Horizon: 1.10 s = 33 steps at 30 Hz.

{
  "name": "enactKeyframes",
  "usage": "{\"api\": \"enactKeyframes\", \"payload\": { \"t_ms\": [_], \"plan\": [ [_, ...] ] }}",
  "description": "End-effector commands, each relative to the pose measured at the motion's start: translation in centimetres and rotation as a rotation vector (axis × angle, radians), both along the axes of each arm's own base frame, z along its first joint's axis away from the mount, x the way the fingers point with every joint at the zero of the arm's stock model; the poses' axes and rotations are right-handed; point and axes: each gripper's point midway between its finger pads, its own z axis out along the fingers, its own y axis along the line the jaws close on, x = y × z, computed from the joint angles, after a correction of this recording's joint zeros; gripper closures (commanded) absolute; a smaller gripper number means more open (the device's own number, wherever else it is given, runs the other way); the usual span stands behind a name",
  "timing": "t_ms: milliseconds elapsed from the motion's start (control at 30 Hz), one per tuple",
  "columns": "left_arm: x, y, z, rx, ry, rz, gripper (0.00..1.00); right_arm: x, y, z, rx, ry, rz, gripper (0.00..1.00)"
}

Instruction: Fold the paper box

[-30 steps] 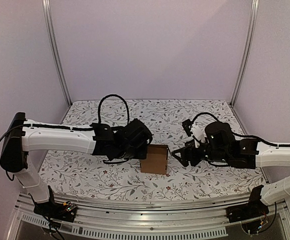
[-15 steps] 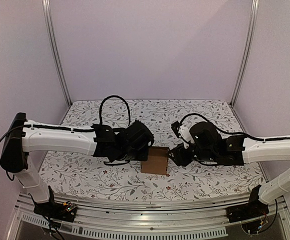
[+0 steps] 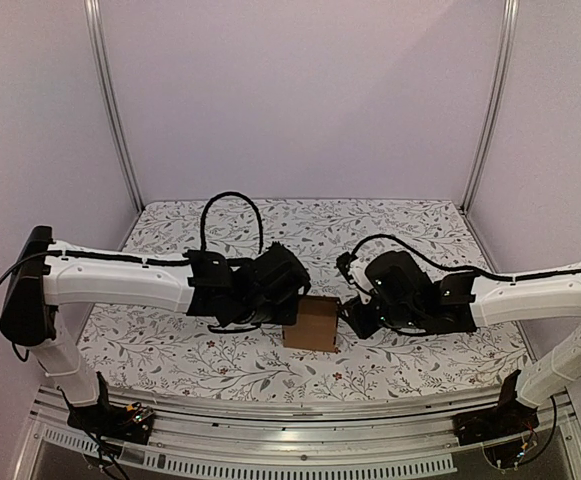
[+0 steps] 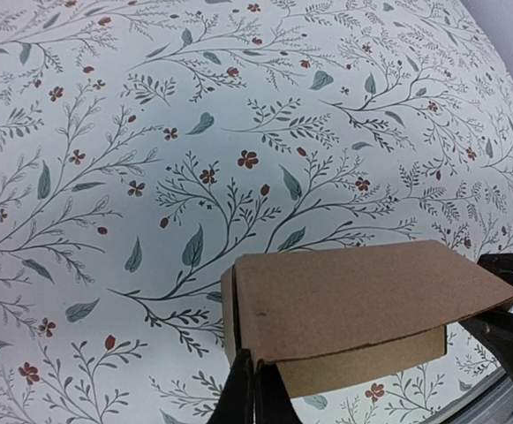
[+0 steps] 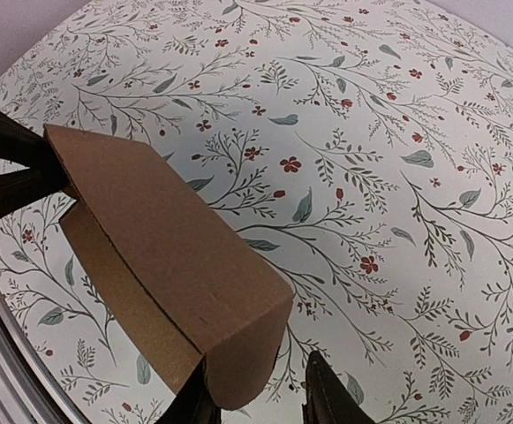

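Note:
The paper box [image 3: 310, 323] is a small brown carton standing on the flowered table cover between my two arms. My left gripper [image 3: 288, 305] is at its left side. In the left wrist view that gripper [image 4: 254, 375] is shut, its tips pressed together against the box's [image 4: 362, 300] near corner, with no cardboard visible between them. My right gripper [image 3: 348, 315] is at the box's right side. In the right wrist view the box's [image 5: 168, 256] rounded end flap sits between the jaws of this gripper [image 5: 256, 389]. One finger touches the flap, and the other finger [image 5: 327, 393] stands apart with a gap.
The flowered cover [image 3: 390, 235] spreads around the box. Metal posts [image 3: 110, 100] and pale walls enclose the back and sides. The aluminium rail [image 3: 300, 410] with both arm bases runs along the near edge.
My right arm has moved left to the box, and its jaws have narrowed around the end flap. The left arm and the box have stayed put.

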Motion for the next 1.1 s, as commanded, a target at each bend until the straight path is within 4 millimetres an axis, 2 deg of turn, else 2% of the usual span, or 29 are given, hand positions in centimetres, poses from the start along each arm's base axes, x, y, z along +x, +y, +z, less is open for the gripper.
{"api": "enactKeyframes", "payload": {
  "t_ms": [0, 267, 500, 867, 1067],
  "plan": [
    [-1.4, -0.1, -1.4, 0.055, 0.040, -0.030, 1.00, -0.1, 0.6, 0.5, -0.006, -0.014, -0.003, 0.74],
    [-1.5, -0.3, -1.5, 0.072, 0.028, -0.037, 1.00, -0.6, 1.0, 1.4, -0.009, -0.028, 0.006, 1.00],
    [-1.7, -0.8, -1.2, 0.088, 0.011, -0.051, 1.00, -0.7, 1.2, 1.9, 0.024, 0.011, -0.029, 1.00],
    [-1.9, -1.2, -1.4, 0.108, -0.002, -0.066, 1.00, -2.1, 2.9, 3.0, 0.160, 0.185, -0.070, 1.00],
    [-2.1, -1.2, -1.4, 0.119, -0.010, -0.071, 1.00, -2.6, 3.3, 2.9, 0.202, 0.270, -0.089, 1.00]
  ]
}}
